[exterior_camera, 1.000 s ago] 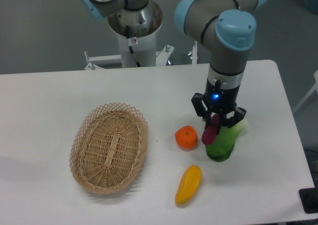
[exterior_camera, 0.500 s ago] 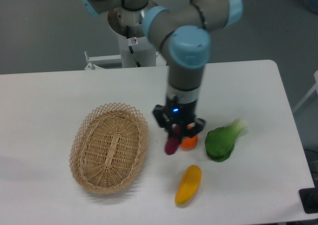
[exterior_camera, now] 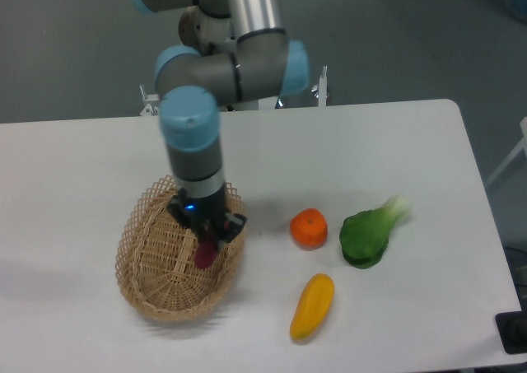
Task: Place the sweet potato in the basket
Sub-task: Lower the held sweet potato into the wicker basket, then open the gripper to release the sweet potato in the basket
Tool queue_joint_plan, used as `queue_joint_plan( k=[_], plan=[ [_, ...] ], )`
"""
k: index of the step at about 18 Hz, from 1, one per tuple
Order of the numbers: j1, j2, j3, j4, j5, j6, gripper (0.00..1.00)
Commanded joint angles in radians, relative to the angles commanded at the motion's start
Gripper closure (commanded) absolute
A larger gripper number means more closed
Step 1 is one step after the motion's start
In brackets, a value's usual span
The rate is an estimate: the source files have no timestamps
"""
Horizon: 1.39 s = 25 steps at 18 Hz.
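The oval tan wicker basket [exterior_camera: 156,266] lies on the white table at the left. My gripper [exterior_camera: 206,235] hangs over the basket's right half and is shut on the dark magenta sweet potato [exterior_camera: 205,254]. The potato hangs end-down from the fingers, over the basket. Whether it touches the woven floor I cannot tell.
A round orange [exterior_camera: 309,228] sits right of the basket. A green leafy vegetable [exterior_camera: 368,235] lies further right. A yellow-orange elongated fruit [exterior_camera: 312,307] lies near the front edge. The arm's base stands at the back of the table.
My gripper has carried the sweet potato leftward, from beside the green vegetable, past the orange, to above the basket's right half. The other produce has not moved.
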Motion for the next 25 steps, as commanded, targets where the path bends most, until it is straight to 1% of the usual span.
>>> queue_joint_plan(
  k=[2, 7, 12, 13, 14, 15, 17, 18, 21, 23, 24, 25],
  plan=[
    [-0.009, -0.028, -0.011, -0.001, 0.003, 0.000, 0.70],
    [-0.026, -0.055, -0.020, 0.005, 0.028, 0.031, 0.70],
    [-0.028, -0.055, -0.020, 0.005, 0.028, 0.031, 0.69],
    [-0.028, -0.055, -0.020, 0.003, 0.028, 0.031, 0.66],
    [-0.028, -0.054, -0.020, 0.005, 0.028, 0.032, 0.57],
    [-0.028, -0.051, -0.019, 0.005, 0.028, 0.031, 0.37],
    [-0.026, -0.045, -0.015, 0.003, 0.031, 0.032, 0.04],
    [-0.026, -0.040, -0.014, 0.003, 0.031, 0.034, 0.00],
    [-0.026, -0.028, 0.000, 0.006, 0.031, 0.032, 0.00],
    [-0.023, -0.020, 0.027, -0.001, 0.032, 0.031, 0.00],
    [-0.016, -0.017, 0.046, -0.003, 0.032, 0.032, 0.00],
    [0.010, -0.011, 0.057, -0.003, 0.031, 0.034, 0.00]
  ],
)
